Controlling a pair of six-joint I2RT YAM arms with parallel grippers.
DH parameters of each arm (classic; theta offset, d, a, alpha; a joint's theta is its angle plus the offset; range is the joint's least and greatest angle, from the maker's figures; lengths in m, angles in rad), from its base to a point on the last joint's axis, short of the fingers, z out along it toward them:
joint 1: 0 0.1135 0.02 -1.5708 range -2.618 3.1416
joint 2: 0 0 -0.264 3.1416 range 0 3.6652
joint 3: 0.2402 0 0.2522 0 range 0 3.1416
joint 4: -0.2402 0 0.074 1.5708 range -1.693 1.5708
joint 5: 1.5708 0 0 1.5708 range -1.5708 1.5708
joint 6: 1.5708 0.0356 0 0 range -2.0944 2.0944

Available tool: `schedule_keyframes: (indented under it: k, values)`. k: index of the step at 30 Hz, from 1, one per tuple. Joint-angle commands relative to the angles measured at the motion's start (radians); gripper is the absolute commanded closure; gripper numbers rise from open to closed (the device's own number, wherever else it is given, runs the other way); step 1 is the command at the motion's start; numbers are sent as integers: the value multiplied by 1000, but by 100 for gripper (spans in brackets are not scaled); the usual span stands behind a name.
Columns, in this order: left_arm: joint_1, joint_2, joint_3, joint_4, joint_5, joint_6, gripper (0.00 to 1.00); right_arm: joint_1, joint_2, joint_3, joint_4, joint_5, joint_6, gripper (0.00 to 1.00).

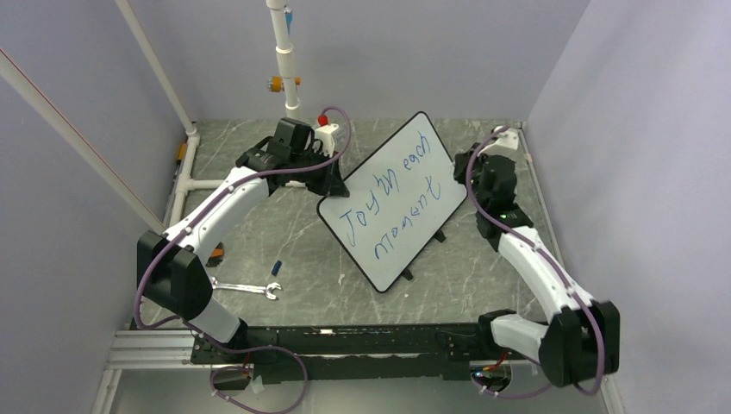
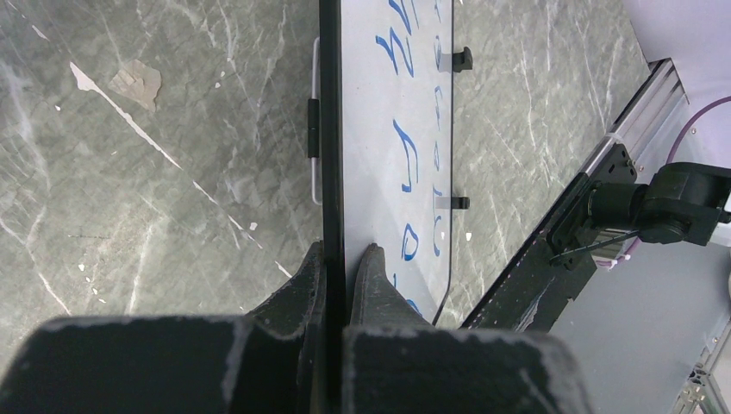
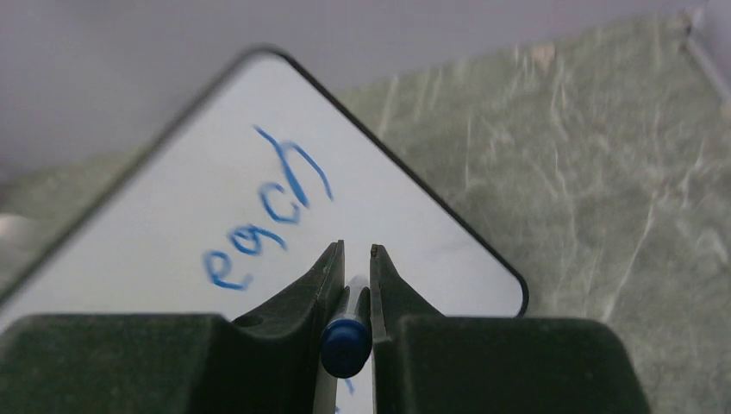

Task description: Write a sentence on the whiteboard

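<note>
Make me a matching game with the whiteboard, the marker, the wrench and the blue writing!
Things:
1. whiteboard
2. marker
3. wrench
4. sentence

States:
a. lies flat on the table
b. written in blue on the board
c. clamped by its edge in the left pincer
d. pinched in the right pincer

Pairs: 1-c, 2-d, 3-a, 4-b
</note>
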Motion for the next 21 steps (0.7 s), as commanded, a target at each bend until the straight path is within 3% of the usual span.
schedule_keyframes:
  k: [1,8,21]
  values:
    - [9,4,3,-43,-333,203,100,11,-150,101,-73,23,-17,100]
    - [-11,11,12,-51,-342,203,100,12,-327,82,-161,8,40,100]
    - [-17,5,66,-195,-278,233,100,12,-495,83,-302,-21,78,100]
